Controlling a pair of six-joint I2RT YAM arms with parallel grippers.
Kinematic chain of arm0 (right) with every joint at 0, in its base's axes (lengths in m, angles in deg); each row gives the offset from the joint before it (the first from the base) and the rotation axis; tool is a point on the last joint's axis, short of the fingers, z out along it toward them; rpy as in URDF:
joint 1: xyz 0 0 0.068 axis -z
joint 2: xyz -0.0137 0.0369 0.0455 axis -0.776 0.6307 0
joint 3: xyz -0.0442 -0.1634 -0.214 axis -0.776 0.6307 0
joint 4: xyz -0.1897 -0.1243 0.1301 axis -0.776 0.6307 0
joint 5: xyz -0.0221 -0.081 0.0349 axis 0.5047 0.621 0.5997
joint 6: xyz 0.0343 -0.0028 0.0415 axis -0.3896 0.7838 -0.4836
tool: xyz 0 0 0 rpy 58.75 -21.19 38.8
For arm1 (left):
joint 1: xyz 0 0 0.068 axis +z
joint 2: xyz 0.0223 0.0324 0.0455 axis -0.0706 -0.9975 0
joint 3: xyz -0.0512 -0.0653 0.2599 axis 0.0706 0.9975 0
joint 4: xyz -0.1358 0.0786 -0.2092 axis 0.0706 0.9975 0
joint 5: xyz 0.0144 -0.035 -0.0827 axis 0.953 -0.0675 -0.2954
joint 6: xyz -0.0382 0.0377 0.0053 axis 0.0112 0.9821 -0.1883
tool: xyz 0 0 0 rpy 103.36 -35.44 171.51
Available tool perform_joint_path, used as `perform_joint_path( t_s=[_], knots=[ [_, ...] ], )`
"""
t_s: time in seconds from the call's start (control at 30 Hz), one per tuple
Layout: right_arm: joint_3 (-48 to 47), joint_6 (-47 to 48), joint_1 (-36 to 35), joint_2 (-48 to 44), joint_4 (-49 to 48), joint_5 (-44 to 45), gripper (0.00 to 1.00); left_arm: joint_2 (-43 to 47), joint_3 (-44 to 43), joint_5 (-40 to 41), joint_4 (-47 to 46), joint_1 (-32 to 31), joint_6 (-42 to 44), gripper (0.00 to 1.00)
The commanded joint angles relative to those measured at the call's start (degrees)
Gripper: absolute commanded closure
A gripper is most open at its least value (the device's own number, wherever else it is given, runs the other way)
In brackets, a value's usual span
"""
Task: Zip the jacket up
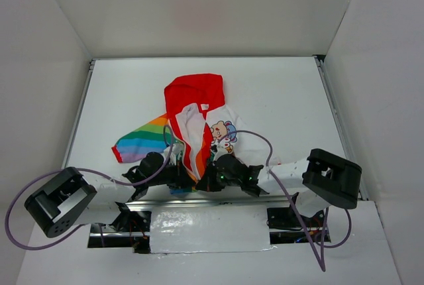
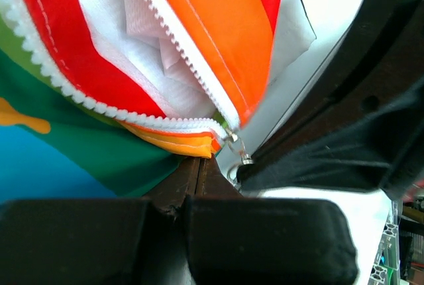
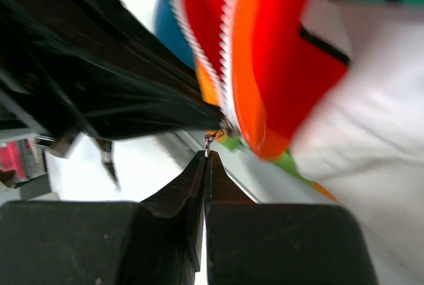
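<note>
Jacket (image 1: 199, 122) lies flat in the middle of a white table (image 1: 285, 93), red hood (image 1: 193, 89) at the far end, front unzipped and spread apart, hem nearest the arms. At the hem, the left gripper (image 1: 180, 176) has its jaws clenched on the striped fabric beside the foot of the zipper (image 2: 175, 43). Just to its right, almost touching it, the right gripper (image 1: 205, 180) pinches the small metal pull (image 3: 209, 140) between closed fingertips.
</note>
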Motion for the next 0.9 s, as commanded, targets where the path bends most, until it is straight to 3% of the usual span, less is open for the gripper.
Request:
perform_joint_path(
  t_s=[0.0,0.3,0.5,0.87],
  knots=[
    [-4.03,-1.54,-0.37,-2.40,4.84,-1.50,1.00,-1.09,-1.39,-1.55,-4.40,-0.51,0.82,1.00],
    [-6.49,-2.77,3.83,-5.04,9.41,1.31,1.00,0.31,-0.77,-1.55,-4.49,-1.12,1.26,1.00],
    [-5.88,-6.46,9.72,-4.07,5.29,-4.04,1.00,1.72,-0.51,-1.20,-3.79,-1.39,1.87,1.00],
    [-9.22,-10.06,13.59,0.23,0.99,-13.45,1.00,2.08,-1.21,-0.41,-2.91,-3.41,3.63,1.00]
  ],
)
